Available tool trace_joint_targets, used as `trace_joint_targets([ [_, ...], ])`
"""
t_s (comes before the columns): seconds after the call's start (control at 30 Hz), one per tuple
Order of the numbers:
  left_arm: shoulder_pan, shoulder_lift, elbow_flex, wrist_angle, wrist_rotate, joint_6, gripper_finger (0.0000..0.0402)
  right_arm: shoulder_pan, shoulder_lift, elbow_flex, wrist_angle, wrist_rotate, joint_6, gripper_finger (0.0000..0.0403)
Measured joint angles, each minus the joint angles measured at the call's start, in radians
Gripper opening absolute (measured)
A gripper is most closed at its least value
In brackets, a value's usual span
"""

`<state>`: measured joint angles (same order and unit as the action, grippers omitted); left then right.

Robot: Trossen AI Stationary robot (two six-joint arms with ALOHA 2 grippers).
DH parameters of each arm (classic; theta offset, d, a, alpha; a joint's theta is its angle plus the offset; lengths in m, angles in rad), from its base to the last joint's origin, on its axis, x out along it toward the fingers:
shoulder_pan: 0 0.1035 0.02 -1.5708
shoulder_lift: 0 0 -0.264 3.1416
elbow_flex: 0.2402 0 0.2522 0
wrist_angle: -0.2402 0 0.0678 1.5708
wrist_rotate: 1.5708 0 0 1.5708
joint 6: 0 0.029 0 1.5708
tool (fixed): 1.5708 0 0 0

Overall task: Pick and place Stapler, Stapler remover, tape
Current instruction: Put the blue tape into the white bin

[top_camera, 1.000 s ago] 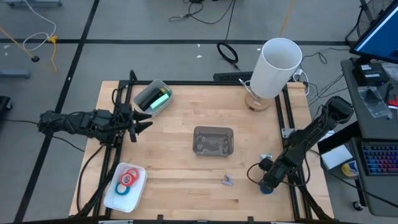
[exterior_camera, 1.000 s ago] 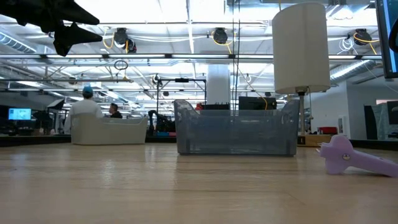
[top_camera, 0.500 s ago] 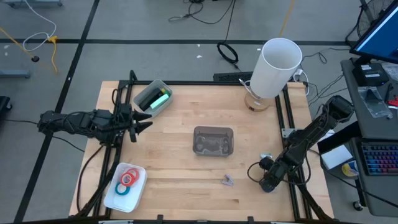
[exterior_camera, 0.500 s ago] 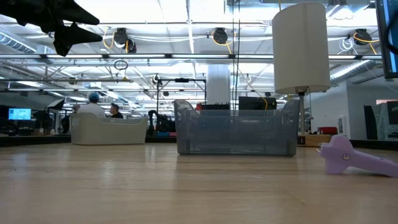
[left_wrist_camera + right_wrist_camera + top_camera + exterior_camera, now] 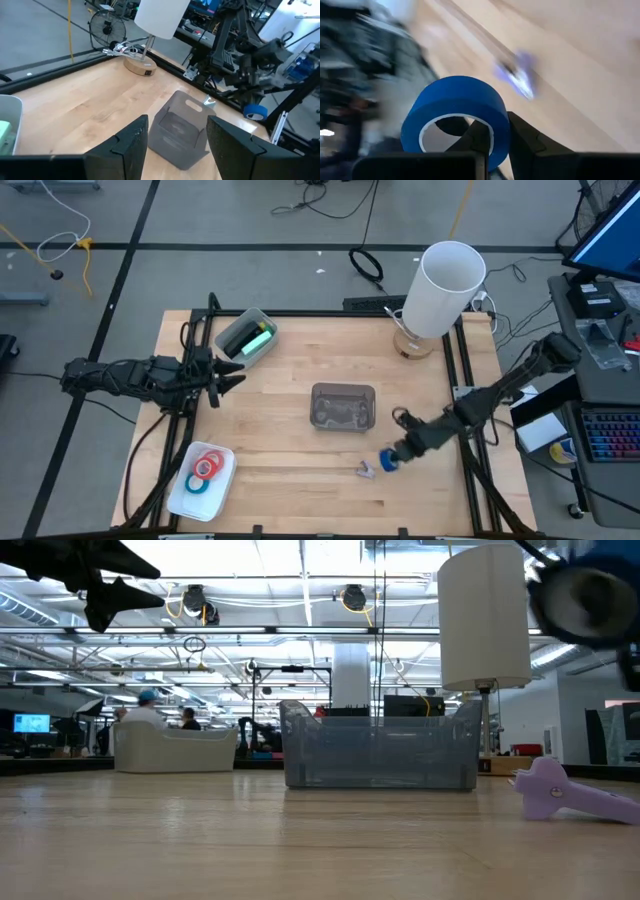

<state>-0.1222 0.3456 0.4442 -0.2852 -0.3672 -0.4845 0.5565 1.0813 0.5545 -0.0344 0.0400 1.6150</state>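
My right gripper (image 5: 392, 455) is shut on a blue tape roll (image 5: 457, 117) with a pale core, held above the table just right of the purple stapler remover (image 5: 366, 470), which lies flat on the wood. The mint-green stapler (image 5: 258, 340) lies in a clear tub at the far left. Red and blue tape rolls (image 5: 204, 470) sit in a white tray at the near left. My left gripper (image 5: 226, 376) hovers open at the left side, high above the table, pointing toward the clear bin (image 5: 343, 406). My right gripper pinches the blue roll's ring wall (image 5: 496, 131), one finger (image 5: 479, 140) inside the hole and the other finger (image 5: 526, 144) outside. It slants down from the table's right side. The roll is lifted clear of the table.
A tall white lamp (image 5: 445, 288) on a wooden base stands at the far right corner. The clear bin (image 5: 378, 745) sits mid-table with bare wood around it. Black frame rails run along both table sides. People sit far off in the room behind.
My right gripper has swung from the table's near right edge toward the left and up, tipping toward level. The blue tape roll has come off the table with it and now hangs beside the stapler remover.
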Motion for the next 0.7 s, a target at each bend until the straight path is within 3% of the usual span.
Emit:
trace_joint_targets([
  [0.4, 0.0, 0.001, 0.0, 0.003, 0.001, -0.105, 0.02, -0.279, 0.005, 0.002, 0.409, -0.014, -0.249, 0.0031],
  [0.7, 0.0, 0.001, 0.0, 0.052, 0.001, -0.15, 0.02, -0.349, 0.058, 0.042, 0.545, -0.018, -0.3, 0.0031],
])
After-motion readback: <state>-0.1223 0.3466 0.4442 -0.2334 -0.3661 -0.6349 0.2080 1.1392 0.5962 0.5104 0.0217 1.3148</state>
